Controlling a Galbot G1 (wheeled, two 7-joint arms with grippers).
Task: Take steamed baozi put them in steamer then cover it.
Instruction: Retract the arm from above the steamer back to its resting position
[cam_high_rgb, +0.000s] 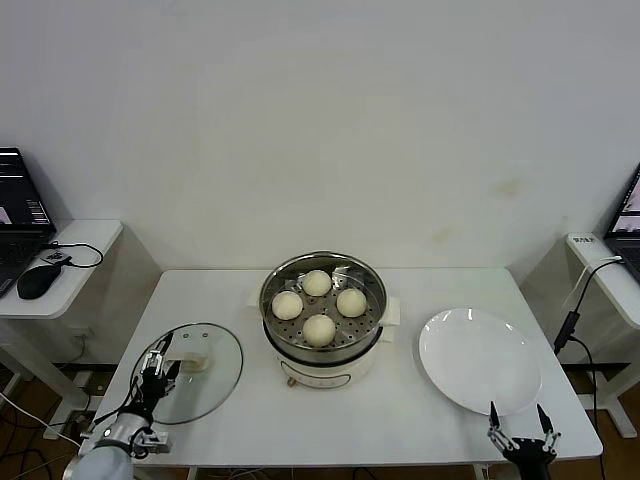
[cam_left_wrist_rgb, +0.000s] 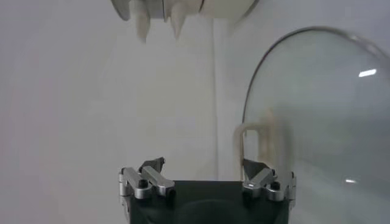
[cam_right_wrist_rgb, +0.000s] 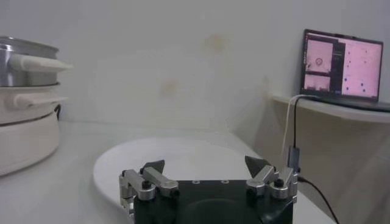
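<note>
Baozi (cam_high_rgb: 318, 305), four of them, sitting in a neat cluster on the perforated tray inside the steamer (cam_high_rgb: 323, 345), spaced apart from one another. Steamer parked mid-desk (cam_high_rgb: 400, 410) on its white base, handles out to the sides, top uncovered. Over on the robot's left, lying flat on the desk, well apart from the steamer: the cover (cam_high_rgb: 205, 385), glass with its cream handle (cam_high_rgb: 193, 356) up. Hovering right at the cover's near-left rim, the left pincer (cam_high_rgb: 160, 365), fingers spread and gripping nothing; from the left wrist view, same story, left pincer (cam_left_wrist_rgb: 206, 176) with jaws wide, the cover (cam_left_wrist_rgb: 317, 122) curving away on one side and its handle (cam_left_wrist_rgb: 253, 143) just ahead of one finger, steamer base (cam_left_wrist_rgb: 183, 6) far off across the desk. On the robot's right, flat white plate (cam_high_rgb: 480, 360) bare beside the steamer, not touching it. Down at the near edge of the desk by the plate's rim, right pincer (cam_high_rgb: 520, 425), fingers parted and nothing between them; right wrist view confirming it, right pincer (cam_right_wrist_rgb: 207, 176) open just short of the plate (cam_right_wrist_rgb: 177, 155), steamer (cam_right_wrist_rgb: 27, 109) off to one side, laptop (cam_right_wrist_rgb: 344, 64) glowing on a side table beyond.
</note>
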